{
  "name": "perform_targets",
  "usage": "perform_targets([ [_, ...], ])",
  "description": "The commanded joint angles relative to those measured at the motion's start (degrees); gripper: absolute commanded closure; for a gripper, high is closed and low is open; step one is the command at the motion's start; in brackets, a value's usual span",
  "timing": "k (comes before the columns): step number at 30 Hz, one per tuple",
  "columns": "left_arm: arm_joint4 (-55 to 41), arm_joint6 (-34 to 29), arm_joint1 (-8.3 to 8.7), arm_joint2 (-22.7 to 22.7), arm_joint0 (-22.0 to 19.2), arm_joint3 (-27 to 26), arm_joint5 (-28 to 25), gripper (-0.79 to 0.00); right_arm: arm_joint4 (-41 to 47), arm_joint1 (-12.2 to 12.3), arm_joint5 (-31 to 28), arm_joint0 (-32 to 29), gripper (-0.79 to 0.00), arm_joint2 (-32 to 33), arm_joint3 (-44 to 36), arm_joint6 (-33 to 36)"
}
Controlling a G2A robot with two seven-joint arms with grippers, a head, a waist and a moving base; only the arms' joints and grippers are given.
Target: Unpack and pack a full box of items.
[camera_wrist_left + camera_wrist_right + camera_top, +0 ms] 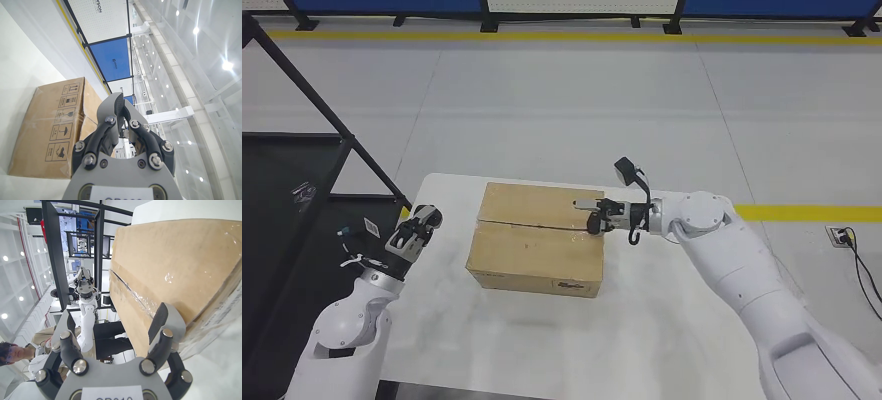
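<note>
A brown cardboard box [537, 240] sits on the white table [642, 330], its top flaps closed and the centre seam taped over. My right gripper [592, 216] is open at the box's right edge, over the seam; in the right wrist view [115, 321] one finger lies against the box top [170, 264] by the seam. My left gripper [420, 222] is held up off the table left of the box, fingers shut with nothing between them [122, 106]. The box's printed end face [54, 125] stands beside it.
A black frame post [332, 120] slants past the table's left corner, with a dark panel [287, 190] behind it. Bare table lies in front of the box. A yellow floor line [812, 212] runs to the right.
</note>
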Motion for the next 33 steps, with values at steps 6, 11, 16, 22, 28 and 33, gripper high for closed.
perform_targets([
  [6,0.44,0.27,0.03,0.18,-0.20,-0.38,0.45,0.000,-0.53,1.65,-1.40,-1.87,-0.785,2.86,-2.01,1.21],
  [11,0.74,0.55,0.02,0.49,-0.24,-0.96,0.58,0.000,-1.77,2.08,0.63,-2.58,-0.785,3.65,-3.18,0.53],
  [16,0.63,0.89,0.02,0.49,-0.15,-1.15,0.57,0.000,-1.62,3.00,-3.10,-3.52,-0.785,5.74,-4.25,1.88],
  [22,-0.69,1.62,0.06,-0.42,0.02,-1.54,0.78,0.000,-0.67,5.16,-9.96,-6.11,-0.785,10.32,-6.57,2.73],
  [28,-2.91,2.55,0.12,-1.99,0.39,-1.78,1.12,0.000,2.64,8.18,-19.51,-9.99,-0.785,17.24,-8.82,3.66],
  [33,-4.92,2.47,0.14,-2.75,0.53,-1.84,1.87,-0.017,2.78,8.37,-19.77,-10.24,-0.785,17.66,-8.87,3.41],
])
